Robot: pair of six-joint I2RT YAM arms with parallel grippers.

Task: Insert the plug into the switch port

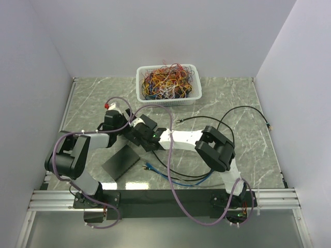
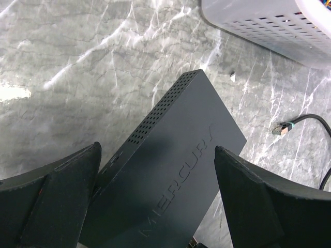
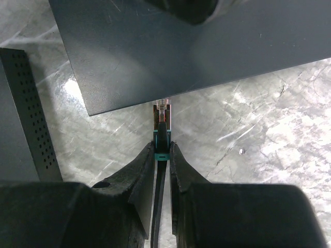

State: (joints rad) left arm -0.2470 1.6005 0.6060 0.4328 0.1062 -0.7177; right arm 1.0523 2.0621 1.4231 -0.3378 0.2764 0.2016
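Observation:
A dark flat switch (image 2: 186, 124) marked MERCURY, with a perforated side, lies between my left gripper's (image 2: 156, 155) wide-set fingers. In the top view it (image 1: 147, 124) sits just right of that gripper (image 1: 133, 125). My right gripper (image 3: 162, 147) is shut on a plug (image 3: 162, 111) with a teal boot and a clear tip on a black cable. The plug's tip meets the switch's (image 3: 155, 51) near edge. The port itself is hidden. In the top view my right gripper (image 1: 148, 136) reaches left to the switch.
A white basket (image 1: 170, 101) of tangled coloured wires stands at the back. A second dark flat box (image 1: 121, 164) lies front left and shows in the right wrist view (image 3: 26, 113). A loose black cable end (image 2: 282, 129) and blue cables (image 1: 173, 176) lie on the marble table.

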